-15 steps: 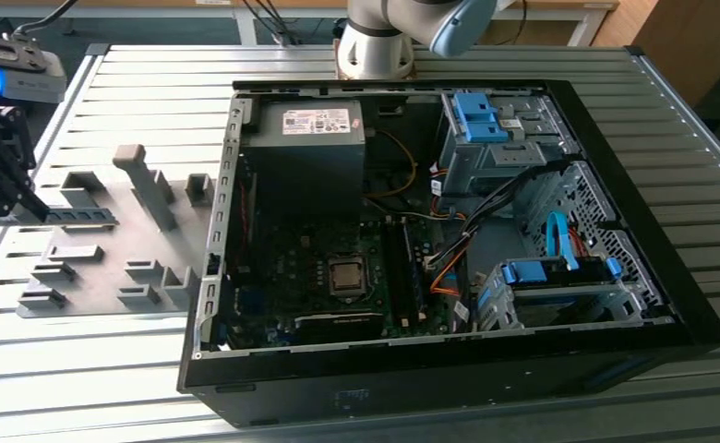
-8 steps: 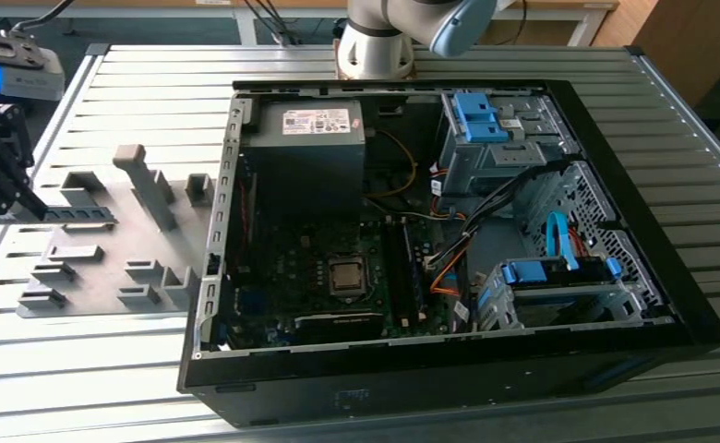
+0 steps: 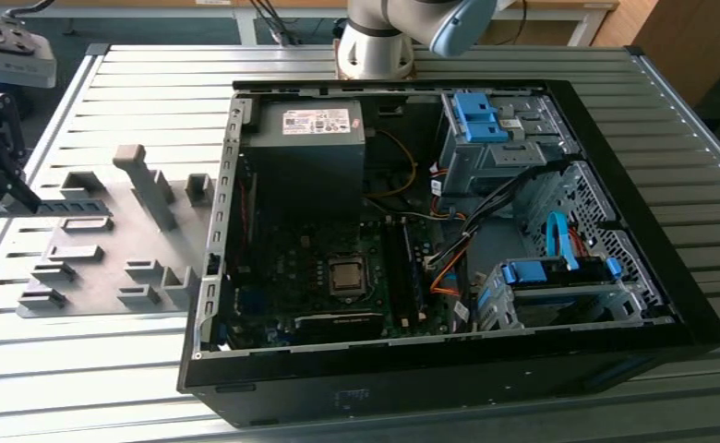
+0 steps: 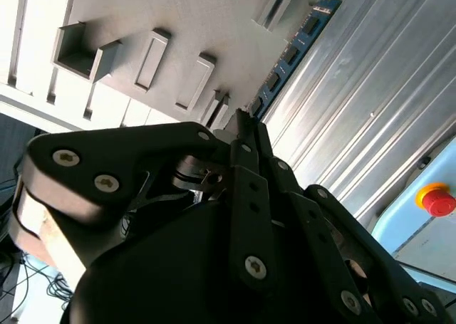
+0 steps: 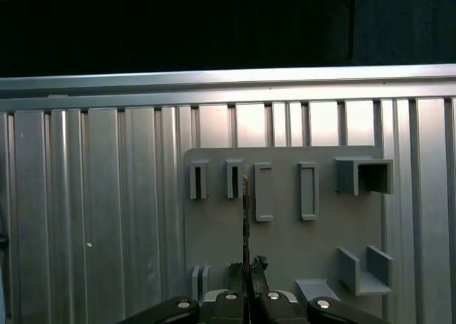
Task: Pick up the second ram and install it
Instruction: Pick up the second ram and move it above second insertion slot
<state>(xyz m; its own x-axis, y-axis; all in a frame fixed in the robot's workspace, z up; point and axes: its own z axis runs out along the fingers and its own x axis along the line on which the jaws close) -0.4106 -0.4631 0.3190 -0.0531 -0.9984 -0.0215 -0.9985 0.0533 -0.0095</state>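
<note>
Ram (image 4: pixel 288 53) is clamped at one end in the gripper (image 4: pixel 246 121), jaws closed on it. In the second wrist view the blue board with dark chips sticks straight out from the jaw tips. It runs along the edge where the grey plate (image 4: pixel 178 11) meets the slatted counter (image 4: pixel 370 89). In the first wrist view the ram (image 5: pixel 246 210) shows edge-on as a thin line. It runs out from the gripper (image 5: pixel 247 268) across the plate (image 5: pixel 285 246), between two slot holders. Cannot tell if the ram touches the plate or hangs just above it.

In the exterior view the ram (image 3: pixel 75 209) lies level at the exterior view's left. One end is in the gripper (image 3: pixel 21 203), the other over the edge of the plate (image 3: pixel 126 235) with its raised holders. The ram is well apart from the case (image 3: pixel 459 369). The case lies open on its side on the counter (image 3: pixel 655 120), to the exterior view's right of the plate.

Inside the case:
- socket (image 3: pixel 346 275) on the dark board
- power supply (image 3: pixel 317 129) beyond it
- blue clips (image 3: pixel 477 115) on the drive bays
- orange and black cables (image 3: pixel 449 270) between

Arm base (image 3: pixel 378 46) stands behind the case. In the second wrist view a red button (image 4: pixel 436 199) sits on a pale blue box beside the counter.
</note>
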